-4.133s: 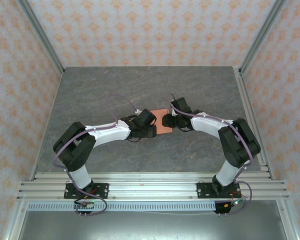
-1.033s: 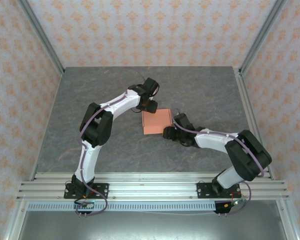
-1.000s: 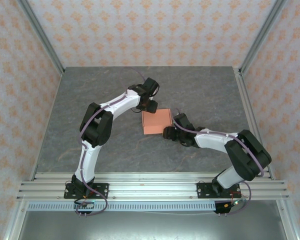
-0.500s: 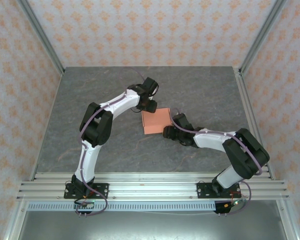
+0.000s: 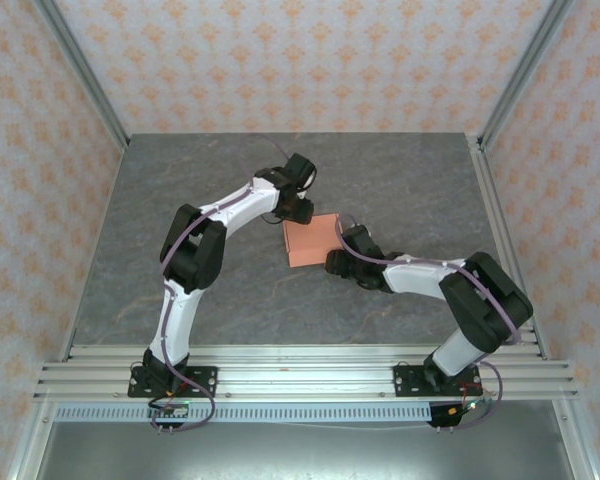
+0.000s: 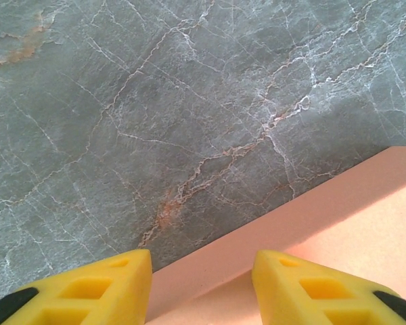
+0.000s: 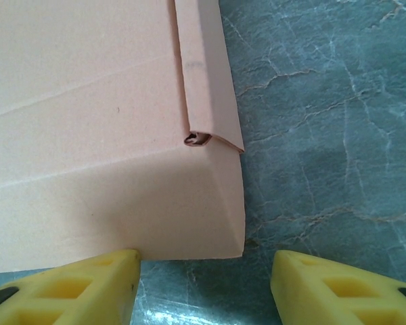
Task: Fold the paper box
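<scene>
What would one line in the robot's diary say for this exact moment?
paper box lying on table | left gripper open over its far edge | right gripper open at its near corner

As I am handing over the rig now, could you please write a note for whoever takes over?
Left gripper: open, over the far edge of the salmon-orange thin cardboard paper box.
Right gripper: open, at its near corner.
Box lies on the grey marbled table, unheld.
Done: folded into a low rectangular shape.
Left: a narrow edge flap looks loosely tucked; probably press it.
</scene>
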Controlling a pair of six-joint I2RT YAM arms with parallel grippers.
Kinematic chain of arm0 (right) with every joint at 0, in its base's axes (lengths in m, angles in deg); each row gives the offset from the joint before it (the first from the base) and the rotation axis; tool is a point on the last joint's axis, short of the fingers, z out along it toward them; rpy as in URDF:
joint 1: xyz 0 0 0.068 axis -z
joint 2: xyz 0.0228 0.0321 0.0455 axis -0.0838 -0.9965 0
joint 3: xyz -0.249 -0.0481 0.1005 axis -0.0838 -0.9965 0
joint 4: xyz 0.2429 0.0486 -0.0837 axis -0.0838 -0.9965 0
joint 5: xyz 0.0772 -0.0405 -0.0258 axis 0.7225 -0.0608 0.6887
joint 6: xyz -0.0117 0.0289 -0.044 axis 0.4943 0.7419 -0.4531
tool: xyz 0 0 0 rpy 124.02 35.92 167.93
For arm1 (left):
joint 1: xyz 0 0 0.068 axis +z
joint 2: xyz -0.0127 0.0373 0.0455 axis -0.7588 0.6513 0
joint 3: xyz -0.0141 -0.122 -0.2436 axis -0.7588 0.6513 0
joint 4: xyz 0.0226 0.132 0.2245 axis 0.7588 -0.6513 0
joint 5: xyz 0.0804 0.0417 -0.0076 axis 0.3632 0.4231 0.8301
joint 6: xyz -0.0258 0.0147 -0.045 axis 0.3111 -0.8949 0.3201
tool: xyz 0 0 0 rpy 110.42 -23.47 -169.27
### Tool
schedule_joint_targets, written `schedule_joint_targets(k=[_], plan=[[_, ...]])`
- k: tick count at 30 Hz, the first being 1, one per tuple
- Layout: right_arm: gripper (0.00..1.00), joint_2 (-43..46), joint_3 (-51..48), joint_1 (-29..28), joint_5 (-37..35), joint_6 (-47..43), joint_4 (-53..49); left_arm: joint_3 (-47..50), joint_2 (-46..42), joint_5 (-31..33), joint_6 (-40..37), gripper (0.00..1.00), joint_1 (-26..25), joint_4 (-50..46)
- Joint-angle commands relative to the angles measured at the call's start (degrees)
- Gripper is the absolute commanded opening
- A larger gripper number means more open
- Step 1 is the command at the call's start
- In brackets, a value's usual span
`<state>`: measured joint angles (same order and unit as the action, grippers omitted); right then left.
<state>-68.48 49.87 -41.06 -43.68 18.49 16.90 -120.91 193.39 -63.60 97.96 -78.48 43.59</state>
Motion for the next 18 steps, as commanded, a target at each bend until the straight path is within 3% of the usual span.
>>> schedule_joint_targets(k=[1, 18], plan=[[0.54, -3.35, 1.18, 0.18, -3.12, 0.51, 6.62, 0.69, 4.15, -0.85, -1.29, 0.44, 0.03, -4.58], [0.52, -8.32, 2.55, 0.28, -5.47, 1.96, 12.83, -0.19, 6.39, -2.99, -1.99, 0.39, 0.02, -5.84]])
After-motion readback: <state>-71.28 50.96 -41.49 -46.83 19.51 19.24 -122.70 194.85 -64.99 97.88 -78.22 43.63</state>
